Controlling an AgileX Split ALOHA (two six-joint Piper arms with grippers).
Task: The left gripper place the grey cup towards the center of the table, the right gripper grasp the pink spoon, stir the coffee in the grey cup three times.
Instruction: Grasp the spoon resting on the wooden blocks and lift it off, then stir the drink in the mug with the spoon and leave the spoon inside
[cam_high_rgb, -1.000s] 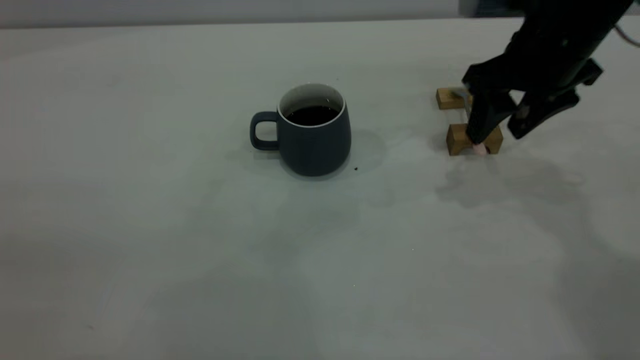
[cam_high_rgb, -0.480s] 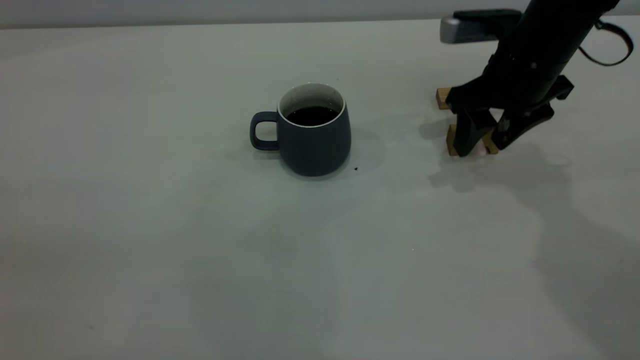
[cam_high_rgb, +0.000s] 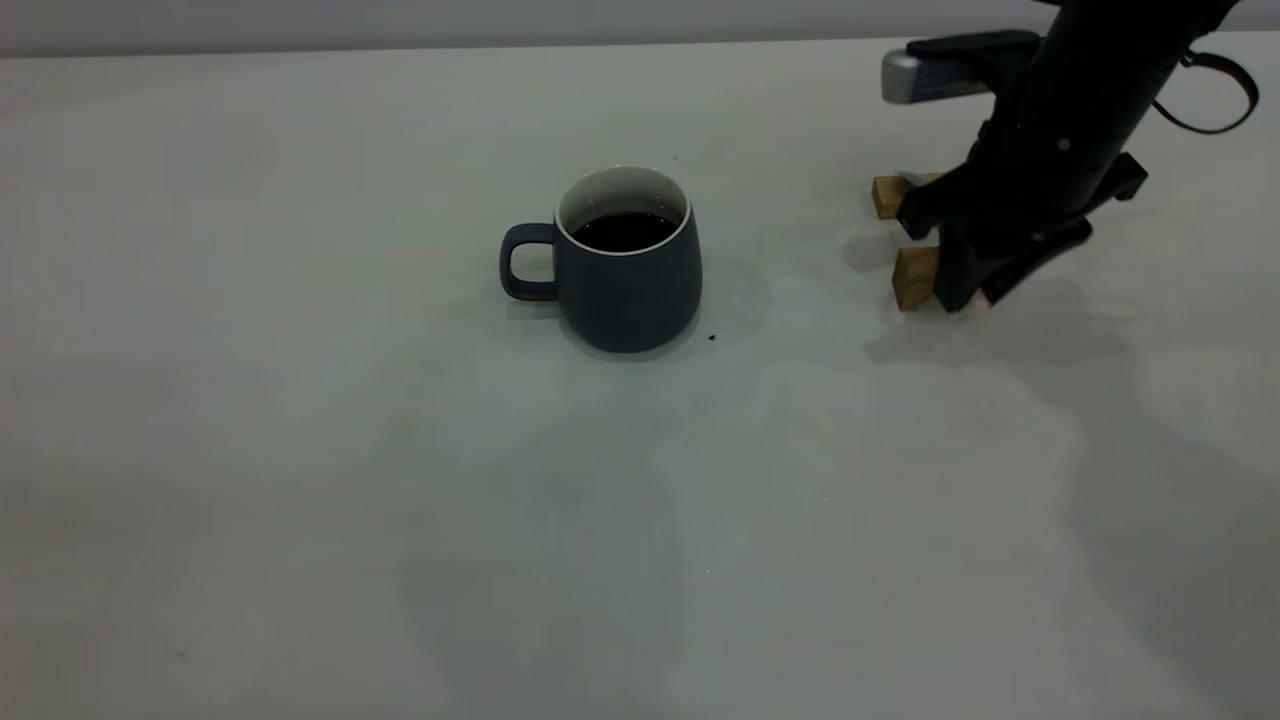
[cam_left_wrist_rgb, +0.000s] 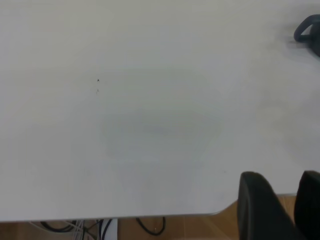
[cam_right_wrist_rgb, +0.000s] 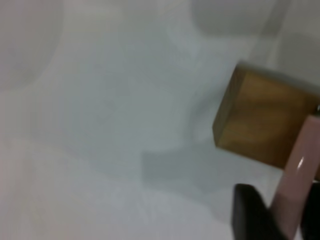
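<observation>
In the exterior view the dark slate-grey mug (cam_high_rgb: 625, 262) of black coffee (cam_high_rgb: 624, 231) stands mid-frame on the off-white table (cam_high_rgb: 300, 450), while at upper right the black right gripper (cam_high_rgb: 975, 300) pinches the pale pink spoon (cam_high_rgb: 985, 303) on small wooden blocks (cam_high_rgb: 915, 277); the left wrist view shows the black left gripper (cam_left_wrist_rgb: 282, 200), fingers slightly apart, lower right; the right wrist view confirms the pink handle (cam_right_wrist_rgb: 295, 190) clamped.

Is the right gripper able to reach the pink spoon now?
Probably yes. The right gripper is already down at the wooden blocks, its fingers on either side of the pink spoon; nothing blocks it.
</observation>
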